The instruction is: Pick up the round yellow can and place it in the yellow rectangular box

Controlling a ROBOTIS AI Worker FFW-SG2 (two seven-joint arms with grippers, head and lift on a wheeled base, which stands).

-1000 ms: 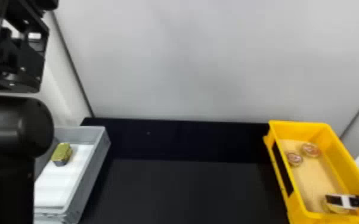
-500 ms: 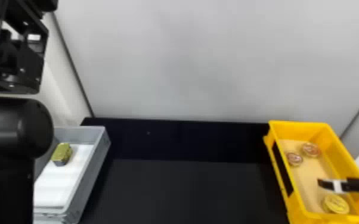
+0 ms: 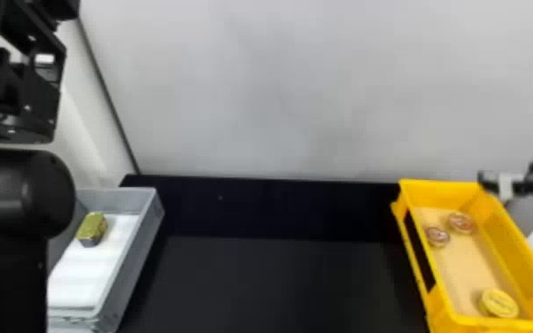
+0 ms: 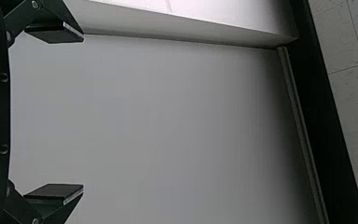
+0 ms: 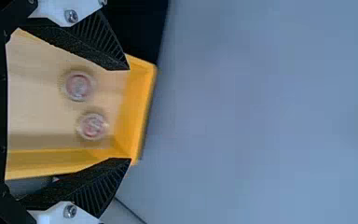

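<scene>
The yellow can is lying flat on the floor of the yellow box, at its near end; a red can and a second red can are sitting in the same box, side by side near its far end; the right gripper is rising quickly past that box's far right corner, well apart from the yellow can; in the right wrist view its ridged black fingers are standing wide apart, with the yellow box and both red cans showing beyond them.

The left arm is holding still along the head view's left side; in the left wrist view the left gripper is holding its flat fingers wide apart and is facing a pale wall.

The grey box is resting at the left end of the black table; inside it a gold tin is lying on a white sheet, toward the far end; the bare tabletop is stretching between the two boxes.
</scene>
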